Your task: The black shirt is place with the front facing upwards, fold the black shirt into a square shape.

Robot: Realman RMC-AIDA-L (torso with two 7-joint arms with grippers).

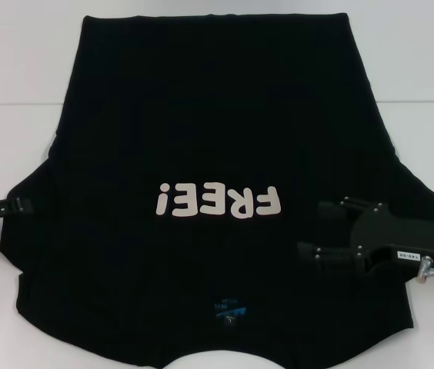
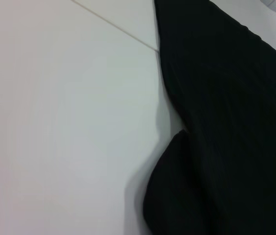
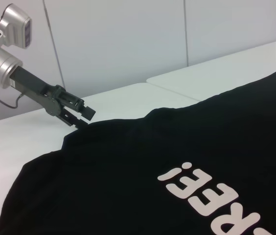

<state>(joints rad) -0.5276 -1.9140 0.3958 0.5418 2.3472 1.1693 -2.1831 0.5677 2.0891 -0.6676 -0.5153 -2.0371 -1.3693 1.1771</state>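
The black shirt (image 1: 217, 115) lies flat on the white table (image 1: 17, 61), front up, collar nearest me. Its white "FREE!" print (image 1: 218, 201) and small blue neck label (image 1: 228, 314) both show. My left gripper (image 1: 23, 206) is at the shirt's left sleeve edge, its jaws open. The right wrist view shows it (image 3: 83, 117) at that raised sleeve edge. My right gripper (image 1: 312, 229) is open and empty, just above the shirt's right side beside the print. The left wrist view shows only the shirt's edge (image 2: 226, 122) on the table.
The white table extends past the shirt on the left (image 2: 55, 122) and far right (image 1: 432, 54). A seam between table panels (image 2: 113, 27) runs near the shirt's left side. A pale wall (image 3: 128, 44) stands behind the table.
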